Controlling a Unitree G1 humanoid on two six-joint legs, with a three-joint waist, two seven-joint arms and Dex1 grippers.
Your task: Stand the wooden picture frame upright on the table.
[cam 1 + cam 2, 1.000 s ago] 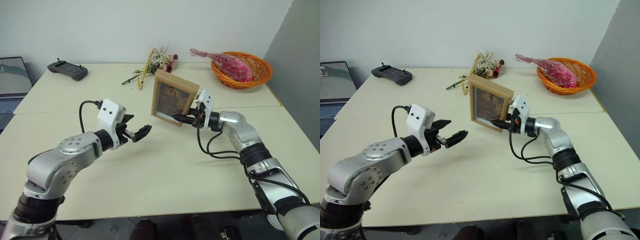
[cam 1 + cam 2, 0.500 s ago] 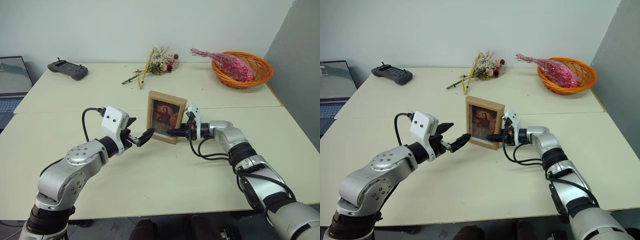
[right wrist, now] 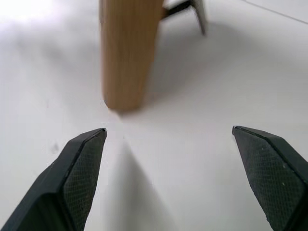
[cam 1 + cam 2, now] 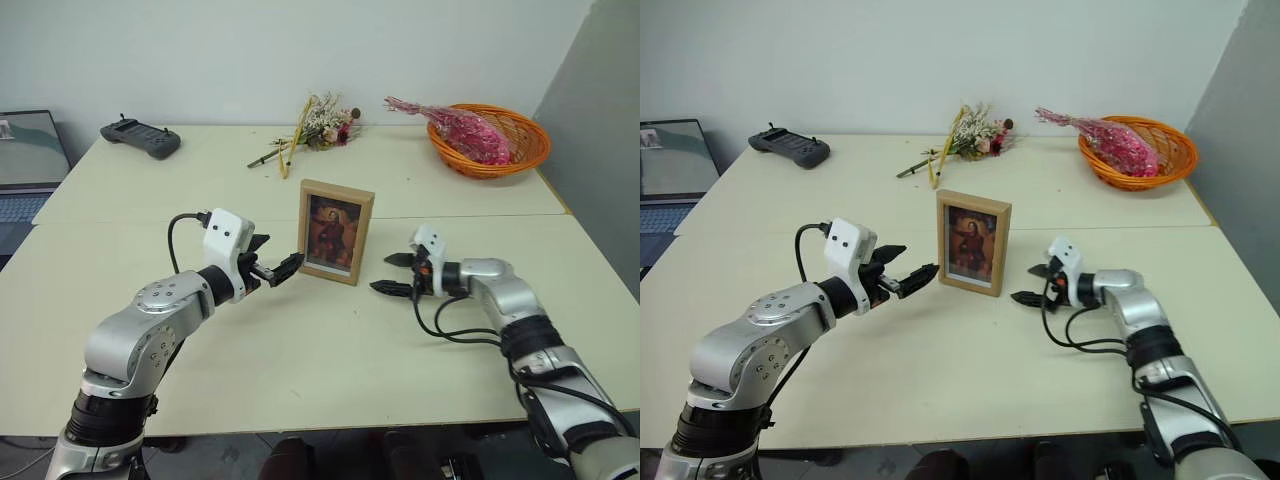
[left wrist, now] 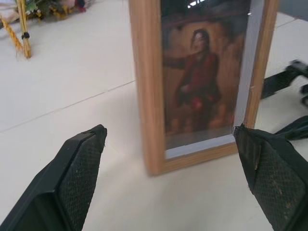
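1. On the large pale cream-yellow table (image 4: 300,360) with a seam across its middle, the small rectangular light-wood picture frame (image 4: 335,231) with a dark portrait front stands upright on its own, picture facing the robot, just on the near side of the seam.
2. Right tool (image 4: 398,273), two black fingers: released, fingers spread apart, sitting near the frame's right side and clear of it, nothing held. In the right wrist view the frame's wooden edge (image 3: 127,50) stands on the table with a gap ahead of the fingertips (image 3: 84,159), and the fold-out stand pokes out behind it.
3. Left tool (image 4: 275,268), also two black fingers: released, spread wide, empty, hovering just beside the frame's lower left corner. I can't tell if a fingertip brushes the wood; in the left wrist view the frame (image 5: 202,82) sits between the fingers (image 5: 82,163) with clear space only on the left, the right fingertip overlapping its lower right edge.
4. Progress, judged: frame looks placed and self-supporting, so the task looks basically done. Left to do: draw both tools away without knocking it.
5. Counts: one picture frame, one table, two tools.
6. Other stuff on the far half of the table: one orange woven basket (image 4: 515,150) holding one pink dried spray (image 4: 455,125), one small dried flower bunch (image 4: 315,122), one dark handheld controller (image 4: 140,137). One laptop (image 4: 30,160) sits off the left edge.
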